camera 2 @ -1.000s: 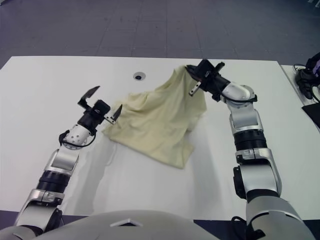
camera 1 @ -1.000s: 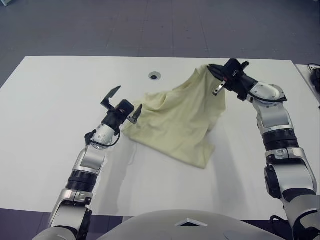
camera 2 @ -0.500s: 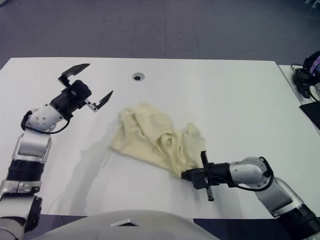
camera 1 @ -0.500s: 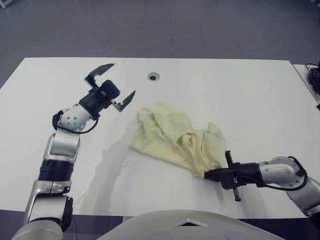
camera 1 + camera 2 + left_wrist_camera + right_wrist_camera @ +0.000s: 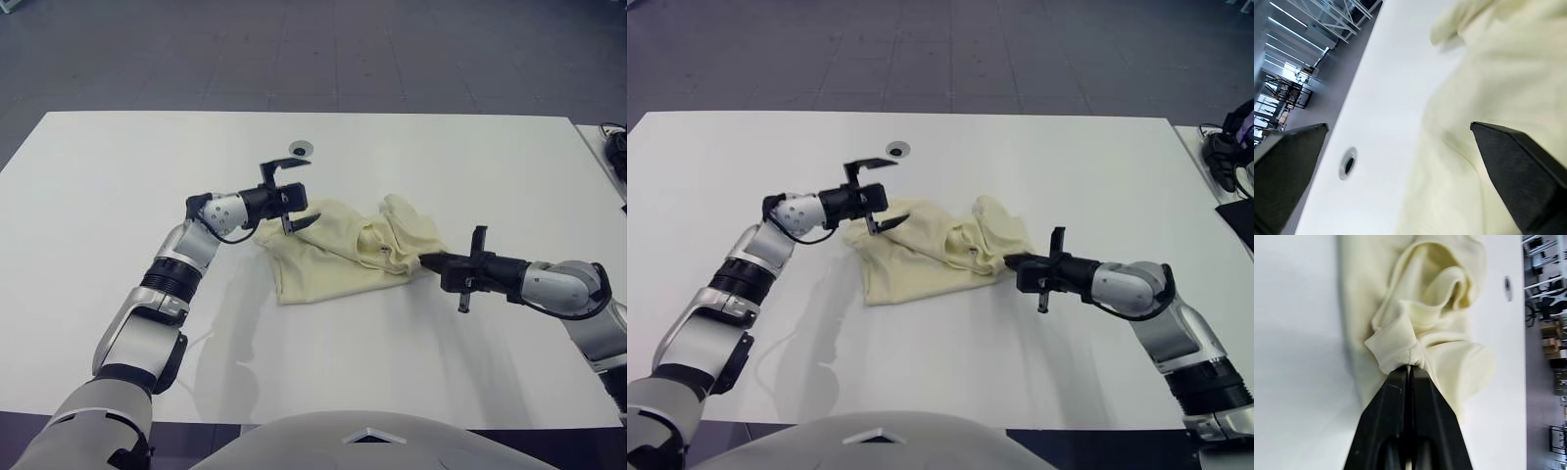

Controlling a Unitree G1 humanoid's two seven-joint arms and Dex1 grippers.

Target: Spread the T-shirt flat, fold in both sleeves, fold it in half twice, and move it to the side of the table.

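Right wrist view: our right tool (image 5: 1409, 368) pinches a ribbed edge of the crumpled T-shirt (image 5: 1420, 298), middle of the tabletop (image 5: 118, 176), probably to tug it flat; left tool (image 5: 309, 190) hovers spread over its left side.

Silver-grey rounded shells along left arm (image 5: 174, 272) and right arm (image 5: 568, 286), ringed with black ribbed bands at the joints, looped by thin black cables (image 5: 233, 236) near the wrists, tipped with black blocks and matt black tapering fingers (image 5: 1518, 166) on left gripper (image 5: 312, 189) and right gripper (image 5: 423, 258).
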